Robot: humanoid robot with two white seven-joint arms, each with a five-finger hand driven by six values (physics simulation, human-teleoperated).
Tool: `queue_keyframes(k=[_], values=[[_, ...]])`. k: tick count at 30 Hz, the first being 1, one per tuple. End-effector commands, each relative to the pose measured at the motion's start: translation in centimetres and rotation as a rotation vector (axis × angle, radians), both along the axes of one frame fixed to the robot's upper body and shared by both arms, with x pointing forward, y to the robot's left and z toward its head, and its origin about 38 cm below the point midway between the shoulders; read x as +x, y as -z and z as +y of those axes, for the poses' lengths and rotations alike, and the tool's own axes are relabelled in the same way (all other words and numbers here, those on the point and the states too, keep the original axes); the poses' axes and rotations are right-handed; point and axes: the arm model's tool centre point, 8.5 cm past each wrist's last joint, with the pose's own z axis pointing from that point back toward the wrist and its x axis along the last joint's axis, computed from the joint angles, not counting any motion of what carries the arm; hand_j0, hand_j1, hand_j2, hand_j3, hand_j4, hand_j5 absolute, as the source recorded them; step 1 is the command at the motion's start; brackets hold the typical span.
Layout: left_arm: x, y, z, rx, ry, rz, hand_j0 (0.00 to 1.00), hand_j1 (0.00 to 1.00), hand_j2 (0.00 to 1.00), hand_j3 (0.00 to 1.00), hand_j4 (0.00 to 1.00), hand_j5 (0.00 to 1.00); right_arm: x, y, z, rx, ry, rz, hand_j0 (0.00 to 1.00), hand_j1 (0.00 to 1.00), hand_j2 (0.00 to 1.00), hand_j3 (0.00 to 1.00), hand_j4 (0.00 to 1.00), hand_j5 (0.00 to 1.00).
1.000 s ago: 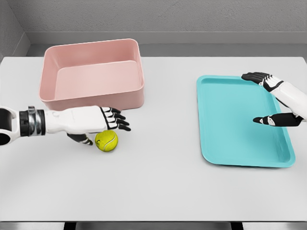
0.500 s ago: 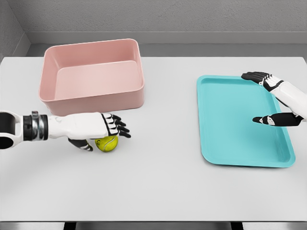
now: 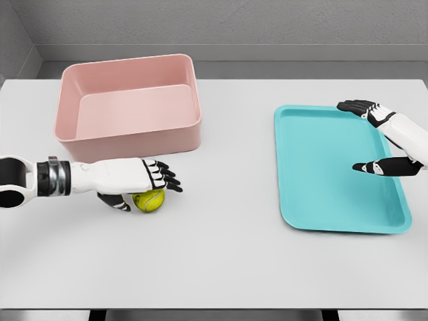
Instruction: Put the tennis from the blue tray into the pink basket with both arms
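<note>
Half of the tennis ball (image 3: 150,200) is hidden under the left robot hand (image 3: 137,178), whose fingers lie over its top and whose thumb sits beside it; whether they actually clench it is hard to tell. Ball and hand are on the tabletop (image 3: 221,254), just in front of the pink basket (image 3: 127,103). Well apart, the right robot hand (image 3: 378,137) hovers released over the blue tray (image 3: 321,167), its wrist cut off by the frame edge.
</note>
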Motion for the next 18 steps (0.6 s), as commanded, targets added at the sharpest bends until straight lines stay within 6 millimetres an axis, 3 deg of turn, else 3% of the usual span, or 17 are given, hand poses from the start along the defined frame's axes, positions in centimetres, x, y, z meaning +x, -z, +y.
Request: queue_keyframes(k=[1,3,8,13,16,18], values=[[0.06,0.03,0.0,-0.001,-0.003,0.0,1.0,1.0,1.0,1.0,1.0,1.0,0.0,-0.09,-0.01,0.008,-0.001,0.0,1.0,1.0,1.0,1.0,1.0,1.0],[0.06,0.12,-0.37,0.0,0.005,-0.004,1.0,1.0,1.0,1.0,1.0,1.0,0.0,-0.09,-0.01,0.008,-0.001,0.0,1.0,1.0,1.0,1.0,1.0,1.0],[0.01,0.34,-0.55,0.018,0.014,0.002,0.88,0.88,0.88,0.88,0.88,0.88,0.01,-0.05,-0.11,0.009,0.002,0.002,1.0,1.0,1.0,1.0,1.0,1.0],[-0.06,0.51,-0.47,0.037,0.017,0.011,0.66,0.66,0.66,0.66,0.66,0.66,0.03,0.03,-0.1,0.007,0.003,0.004,1.0,1.0,1.0,1.0,1.0,1.0],[-0.08,0.59,-0.42,0.054,0.02,0.02,0.57,0.57,0.57,0.57,0.57,0.57,0.03,0.0,-0.14,0.007,0.004,0.003,1.0,1.0,1.0,1.0,1.0,1.0],[-0.08,0.58,-0.42,0.053,0.02,0.021,0.56,0.56,0.56,0.56,0.56,0.56,0.0,0.04,-0.15,0.009,0.004,0.004,1.0,1.0,1.0,1.0,1.0,1.0]])
